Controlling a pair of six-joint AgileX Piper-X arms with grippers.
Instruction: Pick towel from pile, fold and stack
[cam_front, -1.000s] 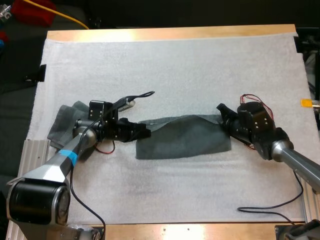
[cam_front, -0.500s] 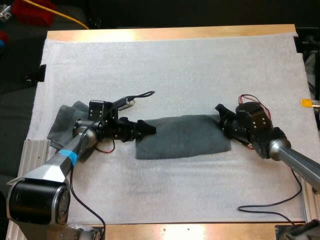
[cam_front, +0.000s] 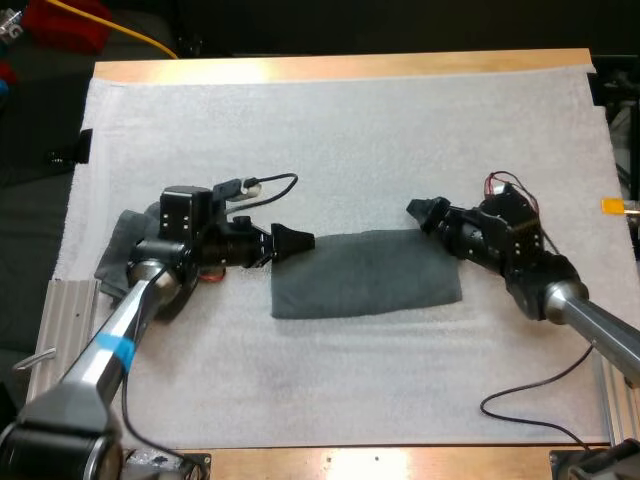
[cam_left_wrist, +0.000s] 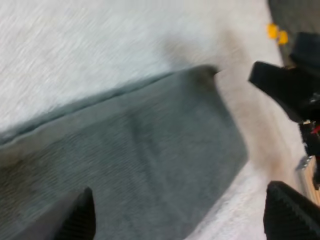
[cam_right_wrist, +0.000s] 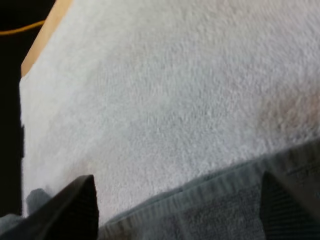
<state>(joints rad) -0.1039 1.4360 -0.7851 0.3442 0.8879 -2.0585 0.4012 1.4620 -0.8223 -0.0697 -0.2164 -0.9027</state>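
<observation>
A dark grey-green towel (cam_front: 365, 275) lies folded flat in a rectangle on the middle of the white mat (cam_front: 350, 130). My left gripper (cam_front: 291, 240) hovers just off the towel's left far corner, its fingers apart and holding nothing. In the left wrist view the left gripper (cam_left_wrist: 180, 222) is above the towel (cam_left_wrist: 140, 150), with the right arm's gripper (cam_left_wrist: 285, 85) beyond the far end. My right gripper (cam_front: 420, 212) is open above the towel's right far corner. In the right wrist view the right gripper (cam_right_wrist: 180, 210) spans the towel's folded edge (cam_right_wrist: 225, 210) without touching it.
A crumpled towel (cam_front: 120, 250) lies at the mat's left edge under my left arm. A thin black cable (cam_front: 540, 395) loops on the mat near the front right. Bare mat stretches behind and in front of the folded towel.
Both grippers opened and let go of the towel's far edge, then rose and drew back slightly. The lifted layer dropped, and the towel now lies flat.
</observation>
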